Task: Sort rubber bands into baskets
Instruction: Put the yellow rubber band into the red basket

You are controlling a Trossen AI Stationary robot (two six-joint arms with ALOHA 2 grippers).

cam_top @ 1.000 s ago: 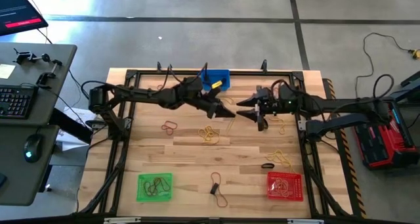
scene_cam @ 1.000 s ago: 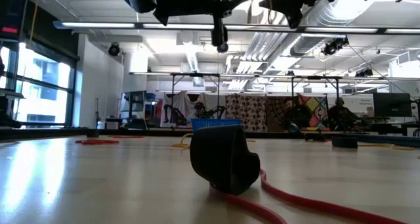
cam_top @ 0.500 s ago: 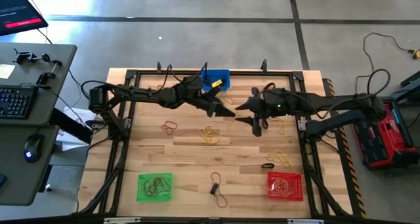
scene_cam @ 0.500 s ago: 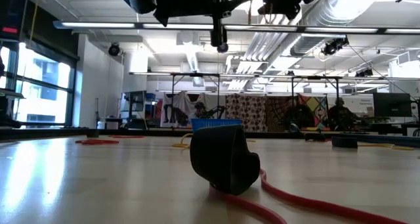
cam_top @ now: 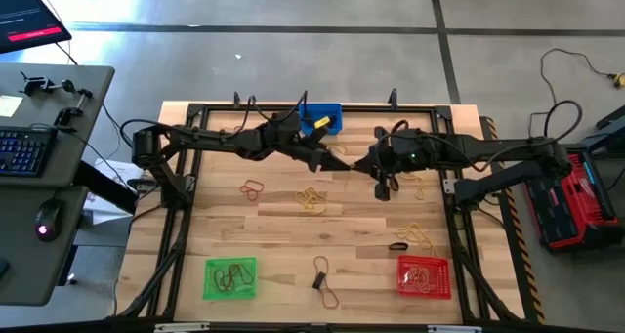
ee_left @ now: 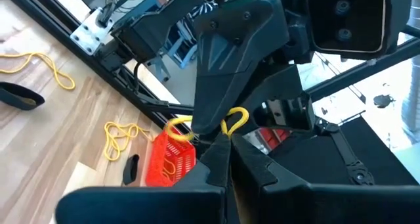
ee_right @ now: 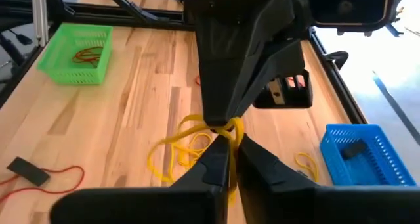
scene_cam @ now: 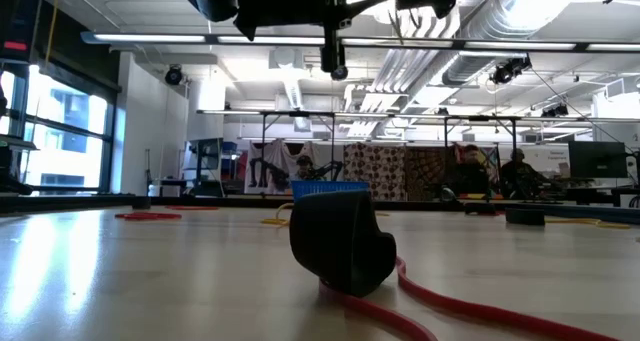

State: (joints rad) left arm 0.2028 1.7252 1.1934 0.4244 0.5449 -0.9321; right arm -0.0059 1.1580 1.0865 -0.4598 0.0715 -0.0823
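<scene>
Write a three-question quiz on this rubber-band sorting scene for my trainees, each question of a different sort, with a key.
1. True or false: the left claw and the right claw both pinch one yellow rubber band.
2. Fill in: the red basket stands on the ___ arm's side.
3. Which basket stands at the table's far edge, beyond the claws? A. red basket B. blue basket C. none

Key: 1 true; 2 right; 3 B.

1. The right gripper [cam_top: 357, 166] has stayed near the table's middle; its tips now meet the left gripper [cam_top: 341, 165]
2. Its fingers have closed on the yellow rubber band [ee_right: 216, 130]
</scene>
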